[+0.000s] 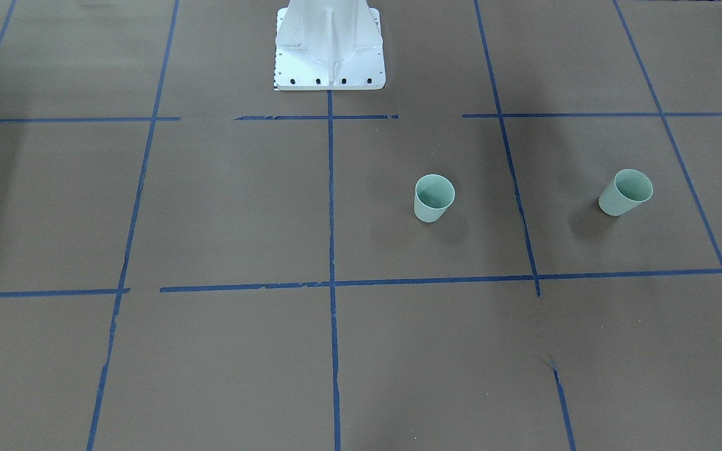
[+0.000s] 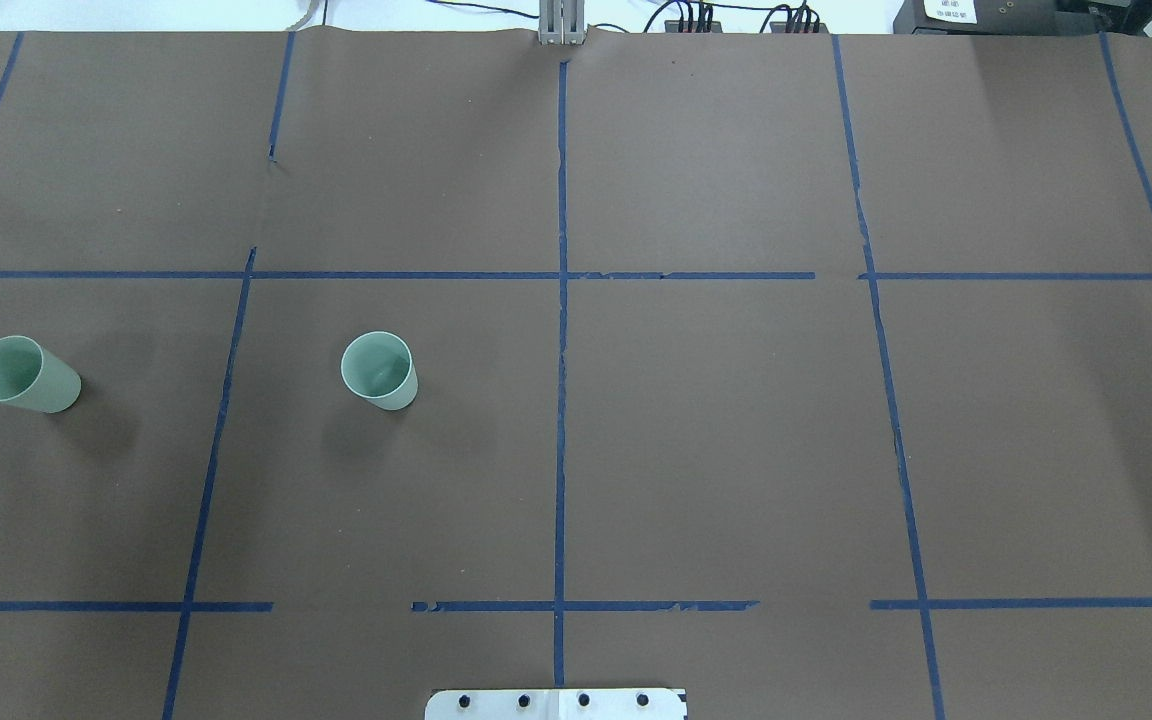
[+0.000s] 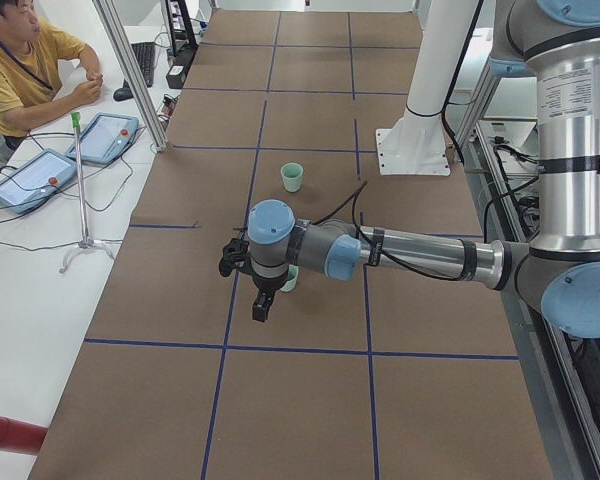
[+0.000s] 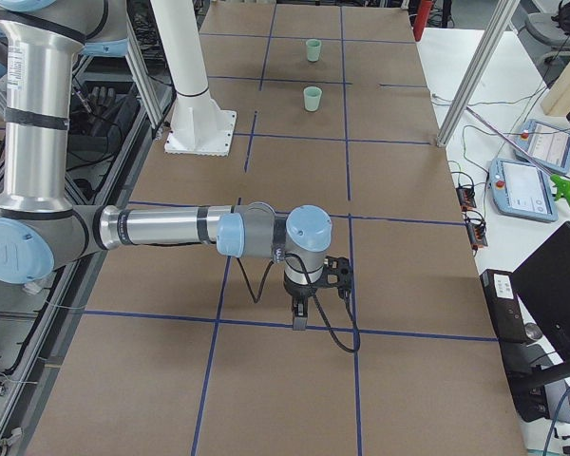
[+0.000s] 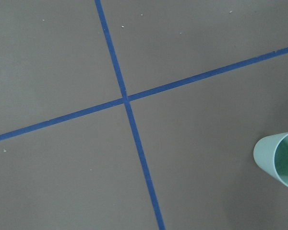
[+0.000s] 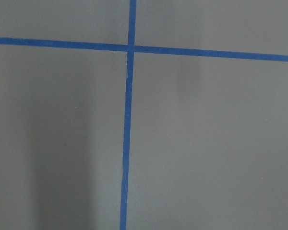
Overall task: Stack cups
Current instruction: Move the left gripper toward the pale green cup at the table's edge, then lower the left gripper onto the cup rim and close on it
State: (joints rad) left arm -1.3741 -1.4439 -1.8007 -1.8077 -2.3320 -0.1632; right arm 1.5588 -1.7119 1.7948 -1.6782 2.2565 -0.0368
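Observation:
Two pale mint-green cups stand upright and apart on the brown table, on my left half. The inner cup (image 2: pixel 379 370) also shows in the front view (image 1: pixel 434 198). The outer cup (image 2: pixel 24 375) stands near the table's left end (image 1: pixel 625 192). Its rim shows at the right edge of the left wrist view (image 5: pixel 281 158). My left gripper (image 3: pixel 263 308) hangs above the table close to the outer cup (image 3: pixel 291 281), which its wrist partly hides. My right gripper (image 4: pixel 299 318) hangs over the far right half, away from both cups. I cannot tell whether either is open or shut.
The white robot pedestal (image 1: pixel 329 47) stands at the table's robot-side edge. Blue tape lines (image 2: pixel 561 400) form a grid on the table. An operator (image 3: pixel 20 60) sits at a side table with tablets (image 3: pixel 105 135). Aluminium frame posts (image 3: pixel 130 70) stand at the table's far edge.

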